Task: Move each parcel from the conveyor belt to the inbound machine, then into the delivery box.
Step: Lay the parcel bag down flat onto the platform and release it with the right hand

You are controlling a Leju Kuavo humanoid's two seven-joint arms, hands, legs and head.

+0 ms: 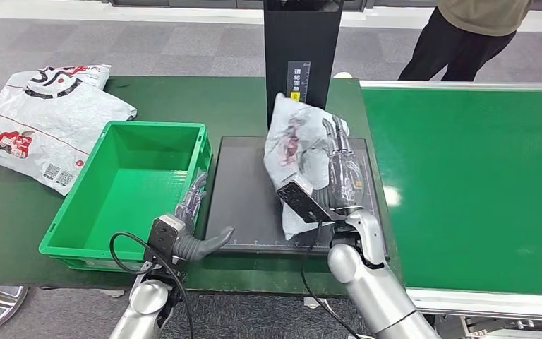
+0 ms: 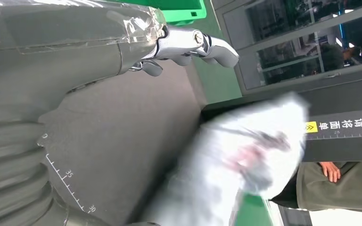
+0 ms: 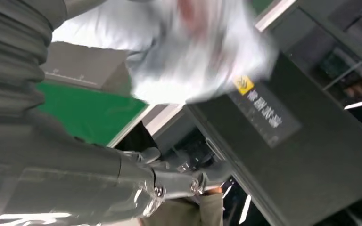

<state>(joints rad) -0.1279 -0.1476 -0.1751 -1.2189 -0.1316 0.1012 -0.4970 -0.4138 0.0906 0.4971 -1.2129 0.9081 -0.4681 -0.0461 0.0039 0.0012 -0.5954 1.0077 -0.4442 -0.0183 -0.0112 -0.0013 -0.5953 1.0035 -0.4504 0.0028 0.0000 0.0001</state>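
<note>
1 parcel [image 1: 298,145]: long axis runs away from me, over the inbound machine [image 1: 243,191].
Look: white, crumpled, red-grey print.
My right hand [image 1: 342,169]: fingers open, letting go of it.
My left hand [image 1: 187,226]: fingers apart, holding nothing.

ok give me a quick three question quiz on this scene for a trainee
1. True or false: the green crate already has a parcel in it.
2. Which hand is letting go of the white parcel over the black scanner plate? A) left hand B) right hand C) the person's hand
3. Fill in: a second parcel lies on the table on the far side of the crate from the ____.

Key:
1. False. The crate is empty.
2. B. The right hand is letting go of it; the left hand sits at the near edge of the plate, holding nothing.
3. Scanner plate.
</note>
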